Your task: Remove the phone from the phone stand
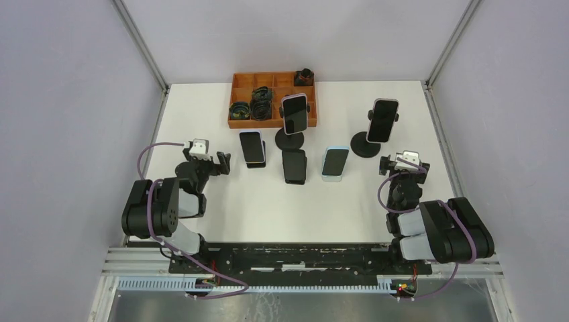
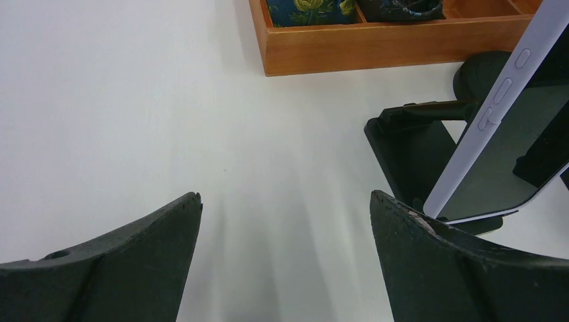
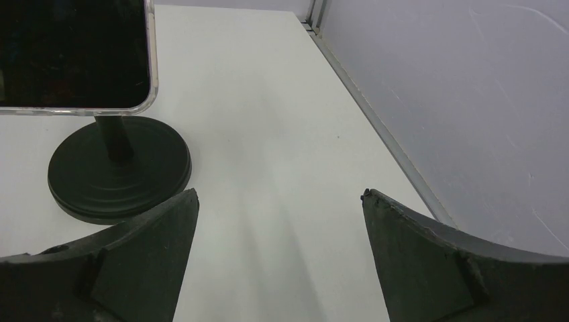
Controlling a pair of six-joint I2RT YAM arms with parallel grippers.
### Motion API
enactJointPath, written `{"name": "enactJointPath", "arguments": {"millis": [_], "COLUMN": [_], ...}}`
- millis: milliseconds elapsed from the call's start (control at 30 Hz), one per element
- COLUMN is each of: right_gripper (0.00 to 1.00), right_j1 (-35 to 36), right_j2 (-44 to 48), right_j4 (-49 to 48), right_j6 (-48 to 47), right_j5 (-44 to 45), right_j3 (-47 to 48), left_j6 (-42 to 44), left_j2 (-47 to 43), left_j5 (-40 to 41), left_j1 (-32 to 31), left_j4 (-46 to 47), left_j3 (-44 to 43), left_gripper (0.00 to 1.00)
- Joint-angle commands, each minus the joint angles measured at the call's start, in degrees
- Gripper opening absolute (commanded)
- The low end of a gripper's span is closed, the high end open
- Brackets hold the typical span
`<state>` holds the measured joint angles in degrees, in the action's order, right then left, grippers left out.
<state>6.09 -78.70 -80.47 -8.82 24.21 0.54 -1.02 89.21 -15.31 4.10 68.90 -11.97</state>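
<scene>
**Approach stage, before any grasp.**

- **Table** (image 1: 268, 215): white and carries the whole layout.
- **Tray** (image 2: 389, 47): orange, and lies well ahead of the left gripper (image 2: 285, 198), apart from it.
- **Pole stand** (image 3: 121, 168): has a round base and stands just ahead and to the left of the right gripper (image 3: 280, 192).
- **Low stand** (image 2: 409, 144): sits ahead and to the right of the left gripper.
- **Clear phone** (image 3: 74, 54): rides high on the pole stand, up and to the left of the right gripper.
- **White phone** (image 2: 500, 111): leans tilted on the low stand. Its lower edge is near the left gripper's right-hand finger (image 2: 456, 268) and does not appear to touch it.

Other phones on the table also rest on stands, and it cannot be told which one is meant.

**Step in hand:** judged to be the opening approach, since every phone sits on its stand. The next move calls for one gripper to swing toward its nearby phone. It must then set its fingers either side of the phone's edges, close, and lift the phone free without dragging or tipping the stand.

**Grippers:** the jaws of both are spread as wide as they go. Both are released and empty and touch nothing. Only bare table shows between the fingers of each.
</scene>
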Motion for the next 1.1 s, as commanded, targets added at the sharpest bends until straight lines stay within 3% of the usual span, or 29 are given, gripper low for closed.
{"name": "enactJointPath", "arguments": {"millis": [0,300,400,567,833,867,967,1067], "right_gripper": [0.98,0.98,0.98,0.98,0.98,0.98,0.98,0.98], "right_j1": [-0.2,-0.1,0.0,0.9,1.1,1.1,1.0,1.0], "right_j2": [0.8,1.1,4.0,14.1,28.2,29.1,32.7,35.2], "right_j4": [-1.7,-2.1,2.1,27.6,42.1,43.8,47.6,52.9], "right_j6": [0.8,1.0,0.3,1.8,12.3,13.5,16.8,19.4], "right_j5": [-0.4,0.3,-1.4,4.0,1.8,1.1,-1.6,-4.9], "right_j3": [-6.7,-6.6,-5.7,4.1,3.5,3.4,3.7,6.3], "left_j6": [1.8,1.7,2.0,1.6,1.3,0.4,2.9,7.0], "left_j2": [-0.7,-1.1,-3.6,-3.7,-4.1,-5.5,-12.1,-14.9], "left_j5": [-0.3,-0.7,-1.0,-1.0,-0.5,-1.6,-3.9,-5.7], "left_j1": [-0.1,-0.1,0.4,0.8,0.9,1.2,1.5,2.9], "left_j4": [2.0,2.4,-1.8,-1.0,-1.7,-4.3,-30.3,-42.9], "left_j3": [-0.7,-0.4,-1.1,-0.8,-1.5,-3.3,-15.1,-22.1], "left_gripper": [1.0,1.0,1.0,1.0,1.0,1.0,1.0,1.0]}}
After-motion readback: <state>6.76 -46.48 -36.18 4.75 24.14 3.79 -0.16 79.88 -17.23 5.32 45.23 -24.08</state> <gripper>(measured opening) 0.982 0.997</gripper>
